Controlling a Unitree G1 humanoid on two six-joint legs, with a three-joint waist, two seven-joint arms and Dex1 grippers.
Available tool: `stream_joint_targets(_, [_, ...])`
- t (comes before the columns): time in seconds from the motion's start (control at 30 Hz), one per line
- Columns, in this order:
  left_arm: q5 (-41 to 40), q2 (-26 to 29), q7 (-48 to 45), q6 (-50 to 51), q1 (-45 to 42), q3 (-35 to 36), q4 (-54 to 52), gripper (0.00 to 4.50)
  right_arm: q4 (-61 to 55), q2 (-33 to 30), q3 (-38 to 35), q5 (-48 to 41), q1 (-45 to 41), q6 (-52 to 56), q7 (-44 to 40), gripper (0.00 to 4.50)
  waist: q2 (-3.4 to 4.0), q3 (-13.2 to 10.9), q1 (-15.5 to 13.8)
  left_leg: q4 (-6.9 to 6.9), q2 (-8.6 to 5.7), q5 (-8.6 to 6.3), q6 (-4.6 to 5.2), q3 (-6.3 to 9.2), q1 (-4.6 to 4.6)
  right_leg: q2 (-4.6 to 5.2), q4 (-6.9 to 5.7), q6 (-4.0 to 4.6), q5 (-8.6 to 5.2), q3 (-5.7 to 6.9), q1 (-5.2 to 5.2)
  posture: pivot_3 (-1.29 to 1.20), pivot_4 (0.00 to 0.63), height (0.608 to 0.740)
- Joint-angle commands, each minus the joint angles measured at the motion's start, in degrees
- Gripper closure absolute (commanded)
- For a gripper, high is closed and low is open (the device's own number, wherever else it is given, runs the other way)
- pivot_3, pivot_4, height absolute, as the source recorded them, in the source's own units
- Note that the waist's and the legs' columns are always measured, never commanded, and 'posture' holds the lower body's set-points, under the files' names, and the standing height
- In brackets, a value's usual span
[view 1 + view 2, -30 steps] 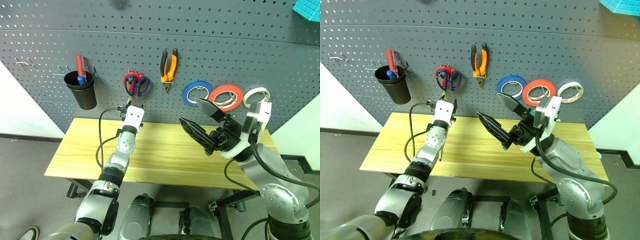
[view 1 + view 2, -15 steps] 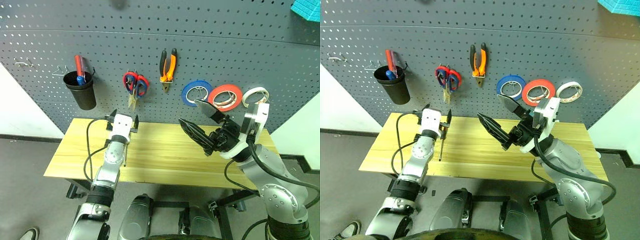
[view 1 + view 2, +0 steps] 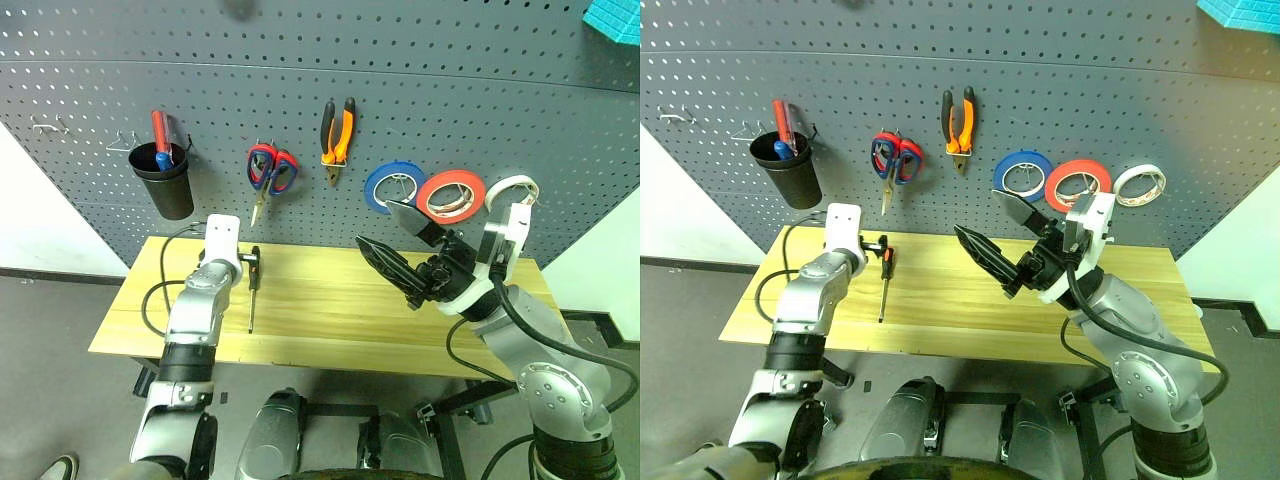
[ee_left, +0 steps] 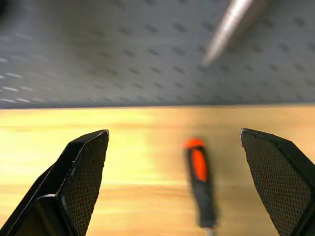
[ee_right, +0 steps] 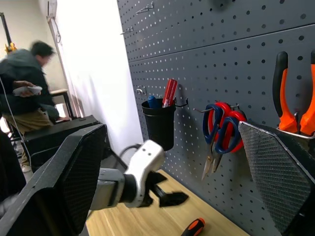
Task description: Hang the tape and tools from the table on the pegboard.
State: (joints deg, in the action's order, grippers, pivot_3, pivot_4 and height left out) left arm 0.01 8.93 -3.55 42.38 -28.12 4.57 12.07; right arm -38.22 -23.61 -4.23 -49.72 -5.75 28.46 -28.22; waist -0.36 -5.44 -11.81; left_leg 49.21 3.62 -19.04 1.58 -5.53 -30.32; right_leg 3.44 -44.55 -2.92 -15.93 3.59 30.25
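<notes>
Showing no readable writing, screwdriver [image 3: 251, 292] lies on table [image 3: 330, 310]

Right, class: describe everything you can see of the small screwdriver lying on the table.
The screwdriver has a short black handle with an orange inset and orange end, and a thin steel shaft. It lies flat on the light wooden table toward its left side, handle pointing at the pegboard and shaft toward the near edge. Nothing holds it: the left gripper, open, hovers with the handle between its two fingers, not touching. It is not yet hung.
</notes>
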Motion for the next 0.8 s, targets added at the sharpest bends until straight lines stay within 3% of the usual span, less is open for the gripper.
stream_joint_targets(0.03, [0.09,-0.05,-0.1,0.68,-4.24,-0.7,6.39,0.03,-1.22,0.01,0.38,-0.32,-0.49,0.02,0.33,0.0,0.0,0.0,0.01,0.0,0.0,0.0,0.0,0.0,0.0,0.0,0.0,0.0,0.0,0.0,0.0,0.25,0.066,0.657])
stream_joint_targets(0.37, [-0.07,0.77,-1.36,2.85,-10.55,-1.61,22.41,0.03,-2.49,-0.8,0.39,-3.38,-0.73,2.73,2.03,0.0,0.0,0.0,0.08,0.0,0.02,0.0,0.0,0.02,-0.01,0.0,0.0,0.01,0.0,0.0,0.03,0.24,0.067,0.657])
stream_joint_targets(0.53, [-0.66,0.44,-1.37,2.73,-11.37,-1.33,25.1,0.03,-1.16,-7.37,7.67,7.35,0.15,5.38,0.37,0.0,-0.01,0.0,0.14,0.0,0.04,-0.01,0.01,0.02,-0.02,0.07,0.02,0.02,0.0,-0.01,0.03,0.24,0.069,0.657])
stream_joint_targets(0.8, [-0.83,0.65,-0.79,0.88,-12.98,-0.89,28.16,0.03,-0.51,-6.64,9.31,10.83,0.92,4.34,-0.75,0.0,-0.02,0.0,0.11,0.0,0.03,-0.01,0.01,0.05,-0.04,0.07,0.02,0.02,0.0,0.0,0.04,0.24,0.072,0.657])
